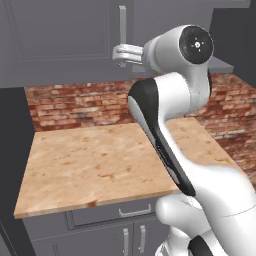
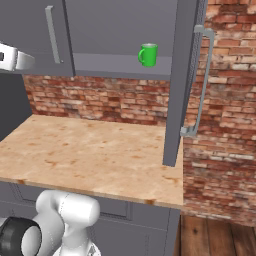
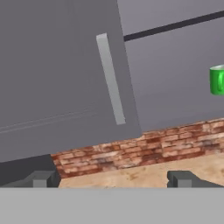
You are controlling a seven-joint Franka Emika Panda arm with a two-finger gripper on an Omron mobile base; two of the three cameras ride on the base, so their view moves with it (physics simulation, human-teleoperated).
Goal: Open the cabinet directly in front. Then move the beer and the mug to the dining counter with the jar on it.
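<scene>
the grey wall cabinet has its right door swung open edge-on and its left door shut, long silver bar handle upright. the small bright green mug stands on the cabinet's floor shelf near the open door. the two-finger gripper hangs near the left door's handle, jaws spread wide and empty, above the wood-grain counter backed by red brick wall.

No readable text, labels, brand names, numbers or signs anywhere, plain grey cabinet doors, unmarked green mug, bare wood counter, blank brick wall
</scene>
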